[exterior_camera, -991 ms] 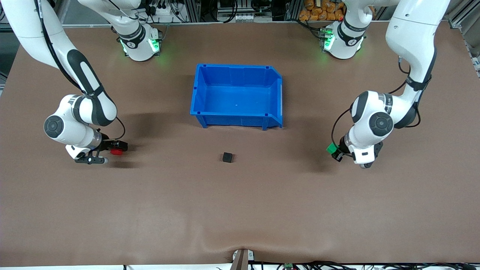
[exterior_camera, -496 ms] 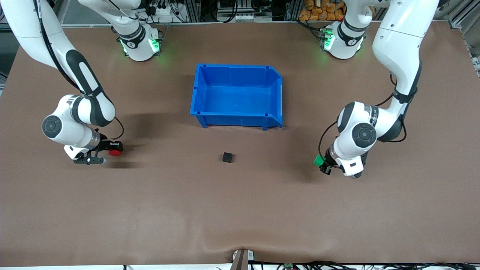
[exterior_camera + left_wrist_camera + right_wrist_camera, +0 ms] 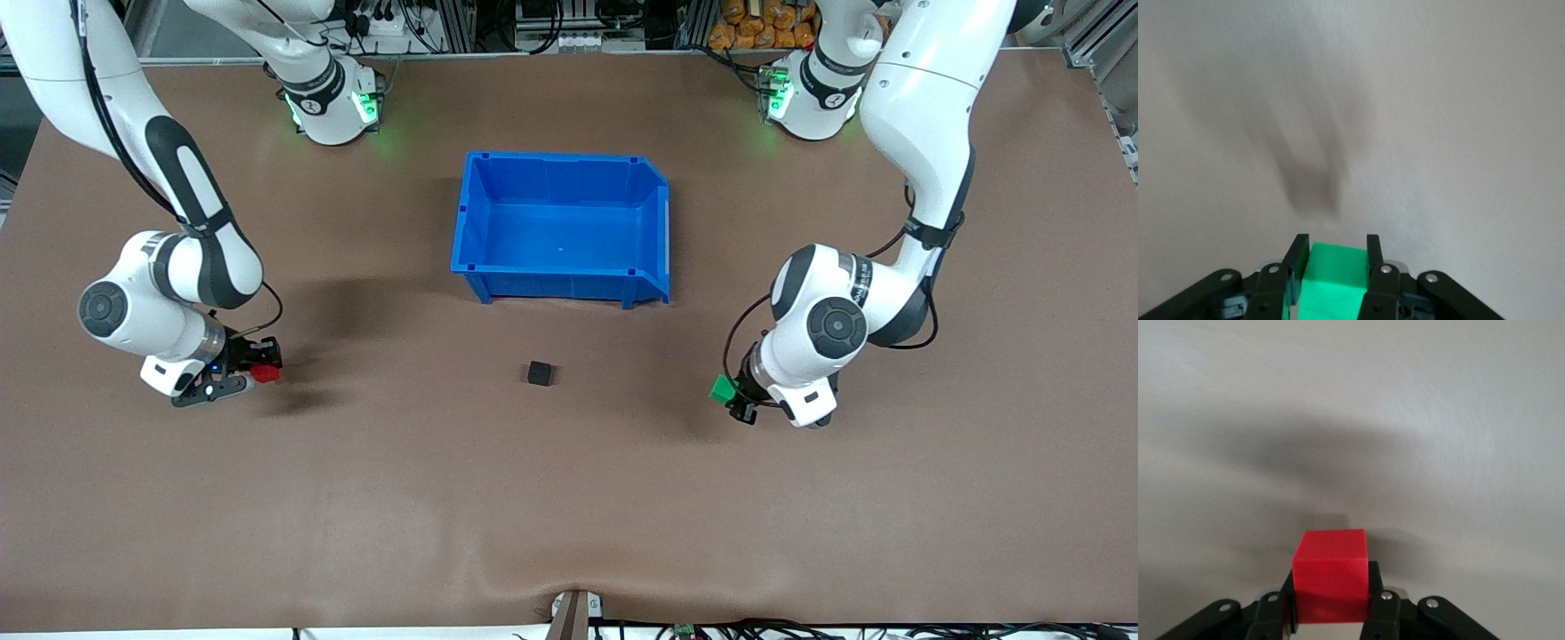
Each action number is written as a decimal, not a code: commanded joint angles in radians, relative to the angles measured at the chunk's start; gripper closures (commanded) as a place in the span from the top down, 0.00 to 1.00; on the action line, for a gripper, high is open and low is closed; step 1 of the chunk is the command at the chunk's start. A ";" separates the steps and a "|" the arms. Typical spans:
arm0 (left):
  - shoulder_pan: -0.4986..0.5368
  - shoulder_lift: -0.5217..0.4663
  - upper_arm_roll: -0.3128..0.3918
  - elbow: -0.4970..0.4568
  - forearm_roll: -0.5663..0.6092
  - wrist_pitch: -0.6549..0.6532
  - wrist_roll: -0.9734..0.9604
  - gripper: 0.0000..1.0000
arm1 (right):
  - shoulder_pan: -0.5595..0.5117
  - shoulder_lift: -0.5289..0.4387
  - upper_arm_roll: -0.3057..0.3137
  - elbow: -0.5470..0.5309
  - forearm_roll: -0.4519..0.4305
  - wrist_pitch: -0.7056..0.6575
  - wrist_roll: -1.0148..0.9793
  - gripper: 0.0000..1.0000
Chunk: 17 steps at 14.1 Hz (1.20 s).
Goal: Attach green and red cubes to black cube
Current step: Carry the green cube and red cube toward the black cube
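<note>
The black cube [image 3: 539,372] sits alone on the brown table, nearer the front camera than the blue bin. My left gripper [image 3: 729,393] is shut on the green cube [image 3: 722,388] and holds it above the table toward the left arm's end; the green cube fills the gap between the fingers in the left wrist view [image 3: 1333,277]. My right gripper [image 3: 258,372] is shut on the red cube [image 3: 263,374] above the table toward the right arm's end; the red cube shows between the fingers in the right wrist view [image 3: 1331,573]. Both grippers point down at the table.
A large open blue bin [image 3: 662,233] stands empty in the middle of the table, farther from the front camera than the black cube. Bare brown table surface lies between each gripper and the black cube.
The left gripper has carried the green cube toward the black cube. The right gripper has closed on the red cube and lifted it slightly. The black cube has not moved.
</note>
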 commanded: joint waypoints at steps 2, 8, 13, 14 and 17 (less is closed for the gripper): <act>-0.030 0.035 0.005 0.077 -0.024 -0.024 -0.056 0.00 | 0.016 -0.012 0.000 0.083 0.006 -0.077 -0.229 0.00; -0.096 0.070 0.006 0.127 -0.069 -0.024 -0.196 0.00 | 0.168 0.027 0.003 0.197 0.009 -0.118 -0.360 0.00; -0.136 0.085 0.006 0.170 -0.069 -0.024 -0.292 0.00 | 0.249 0.050 0.005 0.229 0.009 -0.119 -0.469 0.00; -0.142 0.085 0.006 0.172 -0.064 -0.024 -0.296 0.00 | 0.252 0.054 0.005 0.239 0.010 -0.122 -0.495 0.00; -0.171 0.079 0.008 0.173 -0.064 -0.024 -0.297 0.00 | 0.255 0.067 0.005 0.239 0.013 -0.121 -0.515 0.00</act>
